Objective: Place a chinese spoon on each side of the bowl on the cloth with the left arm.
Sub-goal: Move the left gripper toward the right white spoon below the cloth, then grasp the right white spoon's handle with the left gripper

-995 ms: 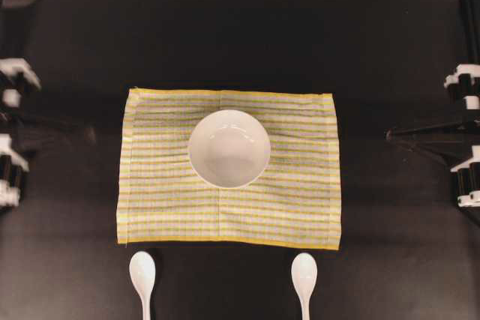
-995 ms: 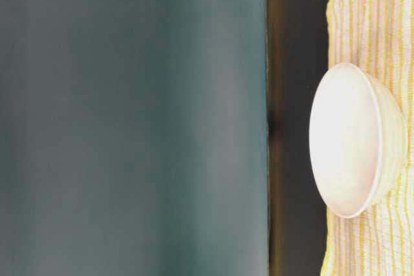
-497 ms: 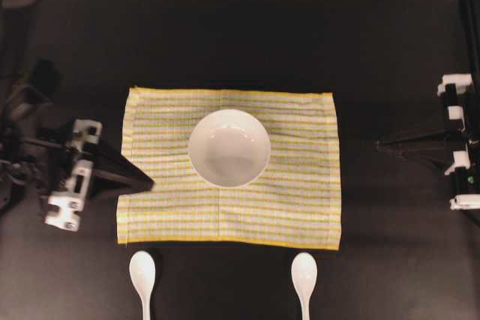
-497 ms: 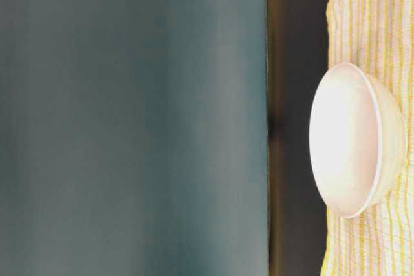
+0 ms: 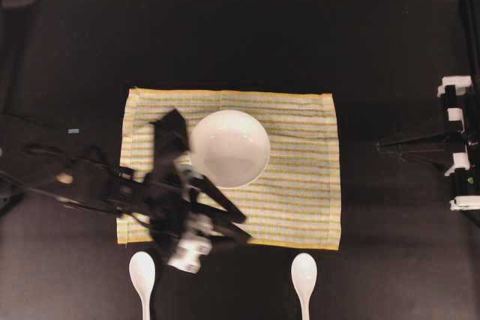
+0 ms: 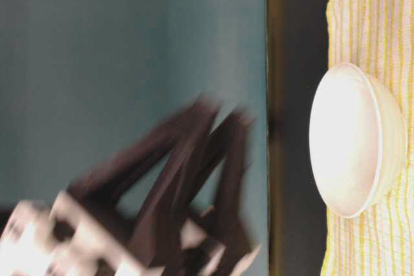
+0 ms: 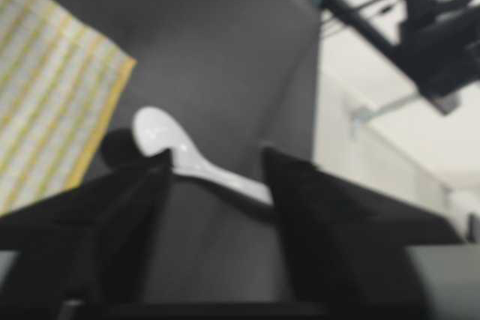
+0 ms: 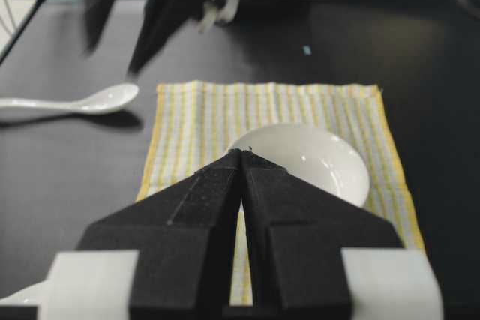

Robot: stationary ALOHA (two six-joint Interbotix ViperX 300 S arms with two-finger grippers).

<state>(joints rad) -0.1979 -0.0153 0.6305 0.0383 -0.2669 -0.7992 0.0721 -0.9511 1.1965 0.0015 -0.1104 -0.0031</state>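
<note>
Fingers of the left gripper (image 5: 236, 224) stand spread and empty above the cloth (image 5: 300, 200), near its front hem. Just beyond the tips, off the hem on bare dark table (image 5: 390, 275), lies one chinese spoon (image 5: 304, 275); the other spoon (image 5: 142, 271) lies beside the wrist. Bowl (image 5: 229, 148) sits close alongside. Far across, the right gripper (image 8: 243, 159) rests pinched closed, with open tabletop between.

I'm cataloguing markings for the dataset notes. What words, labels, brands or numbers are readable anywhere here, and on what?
None. The bowl, striped cloth and both Chinese spoons are plain.
The small pale tag on the table is too small to read.
</note>
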